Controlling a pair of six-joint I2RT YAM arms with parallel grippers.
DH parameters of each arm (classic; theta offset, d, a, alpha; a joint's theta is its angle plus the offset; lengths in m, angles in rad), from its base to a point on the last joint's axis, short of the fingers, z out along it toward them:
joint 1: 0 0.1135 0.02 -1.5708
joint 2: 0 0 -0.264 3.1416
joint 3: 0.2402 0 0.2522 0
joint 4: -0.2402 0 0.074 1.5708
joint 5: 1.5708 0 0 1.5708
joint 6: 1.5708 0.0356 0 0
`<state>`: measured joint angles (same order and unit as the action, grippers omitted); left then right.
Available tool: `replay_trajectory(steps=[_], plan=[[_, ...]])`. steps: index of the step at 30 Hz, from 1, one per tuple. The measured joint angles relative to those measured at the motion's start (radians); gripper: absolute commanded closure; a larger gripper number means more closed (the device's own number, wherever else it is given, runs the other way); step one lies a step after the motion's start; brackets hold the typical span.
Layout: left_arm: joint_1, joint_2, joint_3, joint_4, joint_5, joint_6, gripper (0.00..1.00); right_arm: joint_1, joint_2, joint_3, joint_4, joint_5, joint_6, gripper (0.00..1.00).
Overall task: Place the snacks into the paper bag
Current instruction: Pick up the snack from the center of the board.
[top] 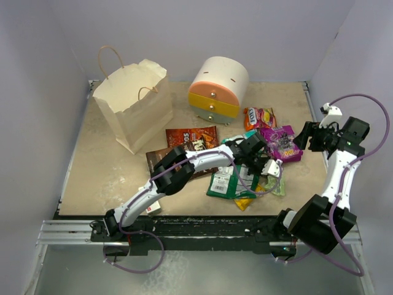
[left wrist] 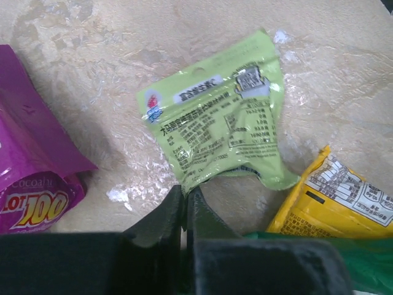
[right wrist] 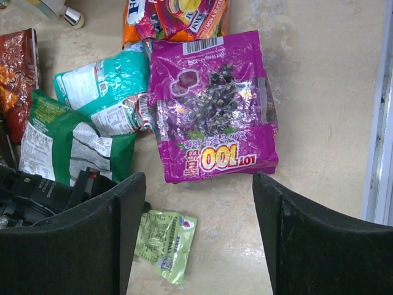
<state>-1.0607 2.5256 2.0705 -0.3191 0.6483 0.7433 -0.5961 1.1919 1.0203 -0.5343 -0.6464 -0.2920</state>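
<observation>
My left gripper [left wrist: 185, 192] is shut on the near corner of a light green snack packet [left wrist: 215, 132], which lies flat on the table. In the top view that gripper [top: 273, 169] reaches across the snack pile to the packet [top: 277, 185]. Above a purple packet [right wrist: 212, 107] my right gripper [right wrist: 199, 178] hangs open and holds nothing. The same light green packet [right wrist: 167, 243] shows beside its left finger. A green bag [top: 227, 181], a red-brown chip bag [top: 192, 138] and an orange pack [top: 258, 117] lie around them. The paper bag [top: 138, 104] stands upright and open at the back left.
A round white-orange-yellow drawer unit [top: 218, 89] stands at the back middle. A yellow pack [left wrist: 341, 200] lies just left of the light green packet. A teal packet [right wrist: 101, 77] lies beside the purple one. The table's right rail [right wrist: 381, 123] runs close to my right gripper.
</observation>
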Motion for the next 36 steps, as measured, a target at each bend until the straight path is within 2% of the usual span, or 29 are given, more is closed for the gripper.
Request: replay_trajectory(steps=[9,17,29,36], plan=[[0.003,-0.058,-0.008,-0.093,0.009,0.002,1.00,0.000,-0.002,0.000,0.000,0.000,0.000,0.27],[0.064,-0.340,-0.058,-0.235,-0.019,0.020,1.00,0.000,-0.029,0.000,0.003,-0.002,0.005,0.28],[0.277,-0.734,-0.123,-0.520,-0.352,0.034,1.00,-0.001,-0.073,0.008,0.016,-0.026,0.017,0.27],[0.388,-0.932,-0.107,-0.543,-0.505,0.007,1.00,-0.001,-0.073,0.008,0.021,-0.021,0.010,0.27]])
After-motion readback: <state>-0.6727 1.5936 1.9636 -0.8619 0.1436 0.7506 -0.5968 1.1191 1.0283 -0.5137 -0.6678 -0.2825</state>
